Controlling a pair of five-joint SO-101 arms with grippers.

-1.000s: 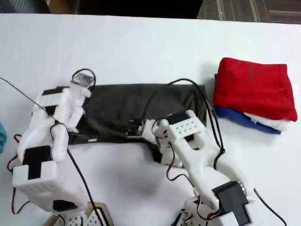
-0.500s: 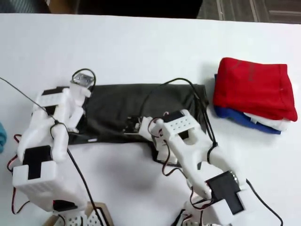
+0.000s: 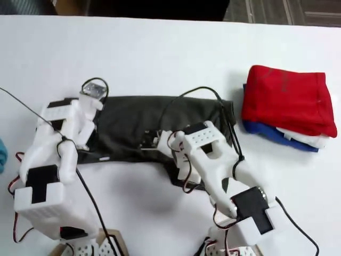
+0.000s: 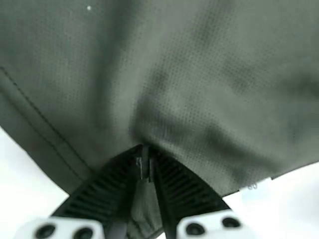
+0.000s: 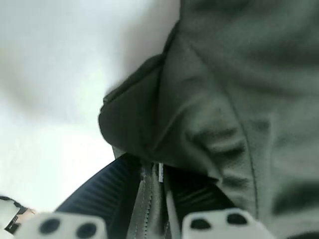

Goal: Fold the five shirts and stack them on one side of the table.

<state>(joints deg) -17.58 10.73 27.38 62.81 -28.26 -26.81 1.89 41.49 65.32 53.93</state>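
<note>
Dark shirt (image 3: 133, 120): lying flat, long axis running from left gripper (image 4: 144, 167) across to right gripper (image 5: 158, 174), both pinching its near edge. Folded stack (image 3: 287, 106) sitting beyond right gripper; right arm nearer.

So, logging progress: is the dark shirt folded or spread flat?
Partly folded: the dark shirt lies as a narrow band, left gripper and right gripper pinching it.

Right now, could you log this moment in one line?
left gripper: shut on dark shirt | right gripper: shut on dark shirt | folded stack: untouched
</note>
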